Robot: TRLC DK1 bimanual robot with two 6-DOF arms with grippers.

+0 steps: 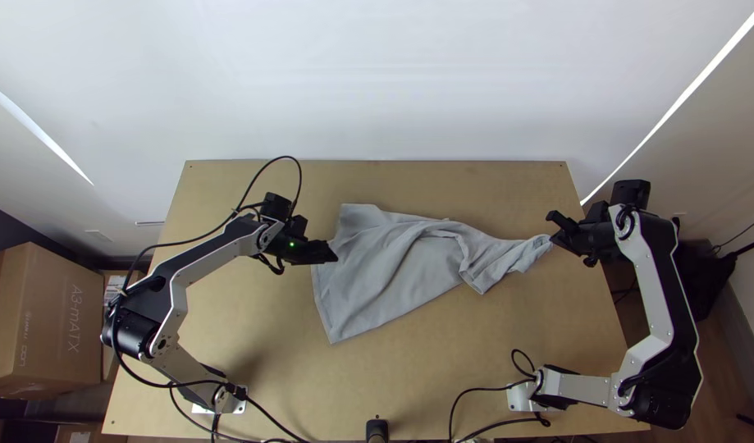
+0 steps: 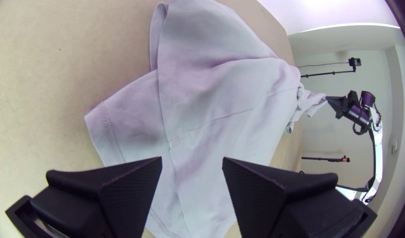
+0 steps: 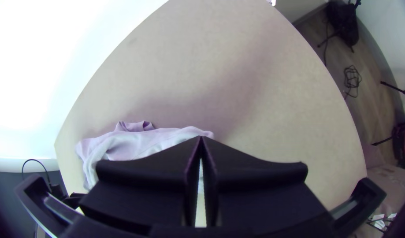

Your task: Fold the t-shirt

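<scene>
A: Any containers beside the wooden surface (image 1: 409, 369)?
B: A cardboard box (image 1: 44, 316) stands off its left side, contents impossible to make out.

A: And the garment?
B: A pale grey t-shirt (image 1: 393, 262) lies across the middle of the surface, rumpled, its left part spread broad, its right part bunched, with a loose fold near the narrow end.

A: What is hidden?
B: The left pincer (image 1: 331, 253) covers a bit of the shirt's left edge in the top view. The left wrist view crops the cloth; in the right wrist view, dark fingers (image 3: 167, 163) mask the gripped end. Whether that end is sleeve or hem, one cannot tell.

A: Who has hold of it?
B: The right pincer (image 1: 557, 234), closed on the gathered tip near the surface's right side. The left pincer is open above the broad end, its fingers (image 2: 127, 185) wide apart.

A: Which way does it point?
B: The long axis runs left to right, slanting slightly toward the far side at the right. It tapers toward the right pincer, while one corner of the broad end points to the near edge. The neckline's direction cannot be told.
</scene>
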